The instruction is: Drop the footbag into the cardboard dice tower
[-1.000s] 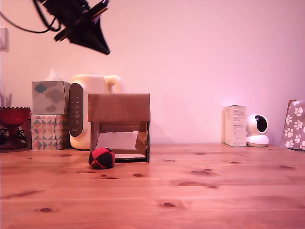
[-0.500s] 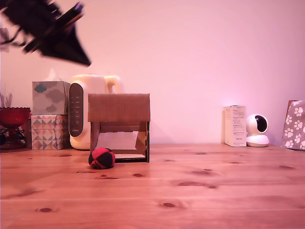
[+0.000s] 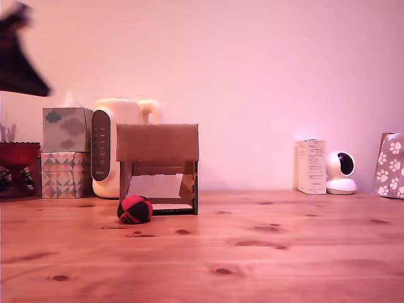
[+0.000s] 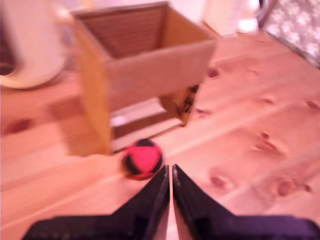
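— Where is the footbag found?
— It is seen on the desk toward the far edge, just beside the cardboard tower's front
— And the claw?
— Closed, nothing gripped, held high

1. The white box, at the right of the exterior view, has rows of tiny print on its side. It is too small to read.
2. The cream kettle, left of the middle, has a dark panel with small marks, maybe a word at the bottom. It is too blurry to read.
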Available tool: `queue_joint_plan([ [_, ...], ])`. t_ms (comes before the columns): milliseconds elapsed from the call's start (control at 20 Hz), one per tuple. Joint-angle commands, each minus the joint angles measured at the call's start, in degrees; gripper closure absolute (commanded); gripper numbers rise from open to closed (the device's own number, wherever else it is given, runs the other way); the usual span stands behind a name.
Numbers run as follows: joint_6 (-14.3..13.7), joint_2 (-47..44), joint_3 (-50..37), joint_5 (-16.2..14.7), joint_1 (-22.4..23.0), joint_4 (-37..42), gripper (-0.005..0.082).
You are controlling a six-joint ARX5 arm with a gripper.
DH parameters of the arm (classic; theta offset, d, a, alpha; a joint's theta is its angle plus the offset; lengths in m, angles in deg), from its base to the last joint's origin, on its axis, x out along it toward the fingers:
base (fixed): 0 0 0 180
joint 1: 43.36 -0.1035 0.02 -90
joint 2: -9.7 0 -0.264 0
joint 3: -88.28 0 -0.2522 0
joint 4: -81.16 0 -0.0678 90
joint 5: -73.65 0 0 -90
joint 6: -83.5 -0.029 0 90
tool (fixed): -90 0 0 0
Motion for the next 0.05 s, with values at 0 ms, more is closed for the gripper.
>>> queue_joint_plan([
  [0, 1.4, 3.4, -3.8, 0.0, -0.8, -0.1, 0.0792],
])
